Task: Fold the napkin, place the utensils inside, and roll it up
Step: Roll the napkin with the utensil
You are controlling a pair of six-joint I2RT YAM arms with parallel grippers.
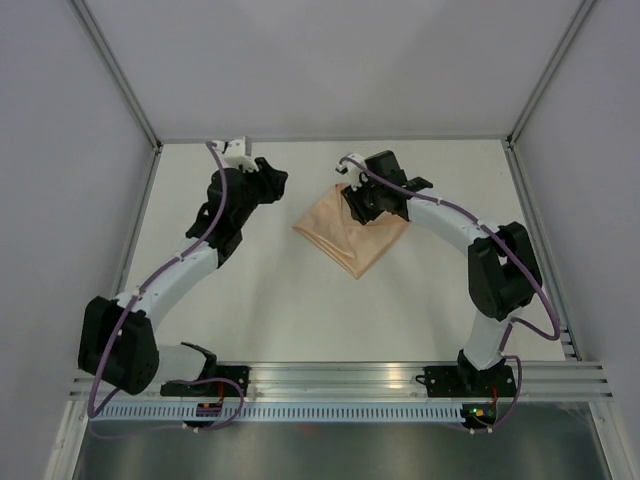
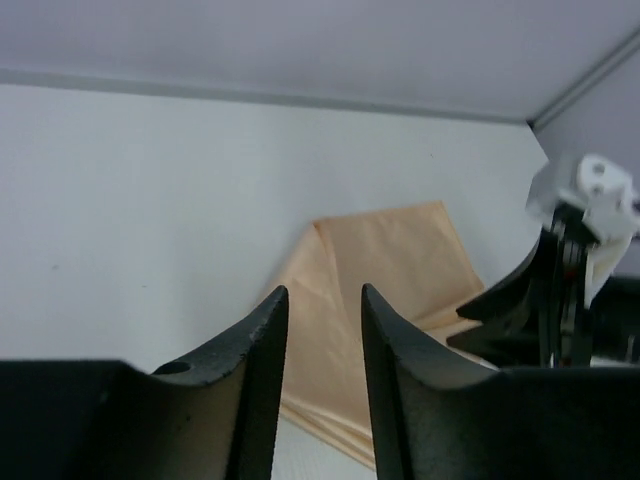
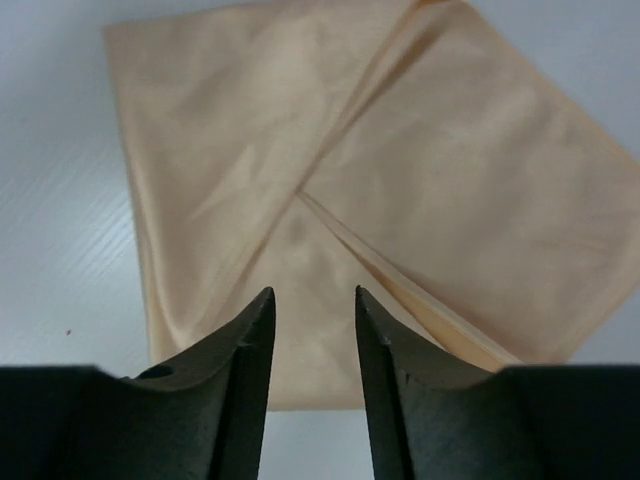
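Note:
The peach-orange napkin (image 1: 345, 238) lies folded on the white table, with one flap laid over another and a crease running across it (image 3: 300, 150). My right gripper (image 1: 358, 205) hovers over its far right part, open, with only cloth showing below the gap between its fingers (image 3: 314, 292). Left of the napkin, my left gripper (image 1: 275, 180) points towards it, apart from the cloth. It is open and empty (image 2: 324, 290), and the napkin (image 2: 390, 260) lies beyond its tips. No utensils are in view.
White walls and metal corner posts (image 1: 125, 80) close in the table (image 1: 300, 320) on three sides. The arms' bases sit on a rail (image 1: 340, 385) at the near edge.

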